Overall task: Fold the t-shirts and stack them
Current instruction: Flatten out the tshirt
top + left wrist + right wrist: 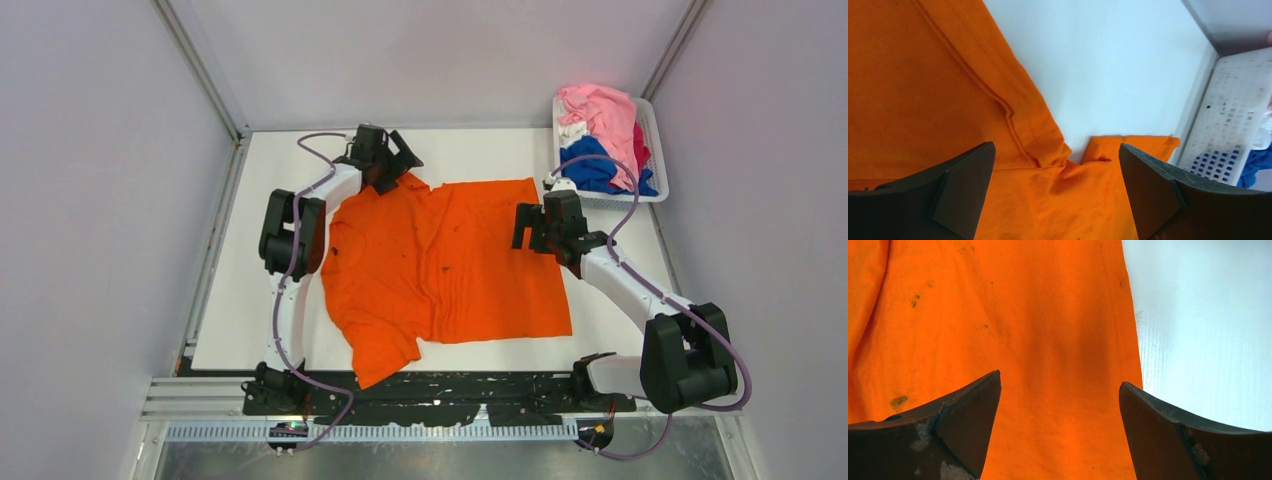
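A bright orange t-shirt (pixel 440 265) lies spread flat on the white table, one sleeve at the near left, the other folded over at the far left. My left gripper (pixel 392 165) is open just above that far sleeve and the shirt's armpit fold (pixel 1058 165). My right gripper (pixel 528 228) is open above the shirt's right hem edge (pixel 1068 340), holding nothing. Pink (pixel 600 112), white, royal blue (pixel 590 170) and magenta t-shirts lie heaped in the basket at the far right.
A white mesh plastic basket (pixel 655 190) stands at the table's far right corner; it also shows in the left wrist view (pixel 1233 125). Grey walls enclose the table on three sides. Bare white table (pixel 250 300) lies left of the shirt.
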Controlling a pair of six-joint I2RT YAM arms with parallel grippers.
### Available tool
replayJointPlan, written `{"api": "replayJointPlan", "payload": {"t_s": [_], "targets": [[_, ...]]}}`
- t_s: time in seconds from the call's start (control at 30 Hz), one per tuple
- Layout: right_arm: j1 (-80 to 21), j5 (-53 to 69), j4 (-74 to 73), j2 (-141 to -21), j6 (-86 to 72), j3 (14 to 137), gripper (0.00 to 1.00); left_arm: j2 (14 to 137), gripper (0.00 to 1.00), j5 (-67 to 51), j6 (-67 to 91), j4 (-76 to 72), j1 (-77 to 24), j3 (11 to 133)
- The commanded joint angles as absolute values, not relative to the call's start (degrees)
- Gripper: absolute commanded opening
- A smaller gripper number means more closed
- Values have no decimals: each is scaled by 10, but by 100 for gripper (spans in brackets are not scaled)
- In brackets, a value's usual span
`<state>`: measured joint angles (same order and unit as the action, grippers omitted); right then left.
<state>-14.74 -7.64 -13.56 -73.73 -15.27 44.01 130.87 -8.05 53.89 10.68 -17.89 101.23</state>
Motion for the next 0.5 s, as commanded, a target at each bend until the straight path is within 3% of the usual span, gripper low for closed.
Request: {"api": "replayJointPlan", "payload": {"t_s": [0.0, 0.27, 0.47], "targets": [[-148, -97, -127, -717, -146, 437, 95, 1310, 99, -86, 585, 12, -180, 1007], [-148, -120, -133, -720, -143, 438, 96, 1350, 99, -69, 602, 30, -183, 1060], [-147, -128, -136, -719, -142, 439, 95, 1327, 99, -71, 607, -13, -185, 1004]]}}
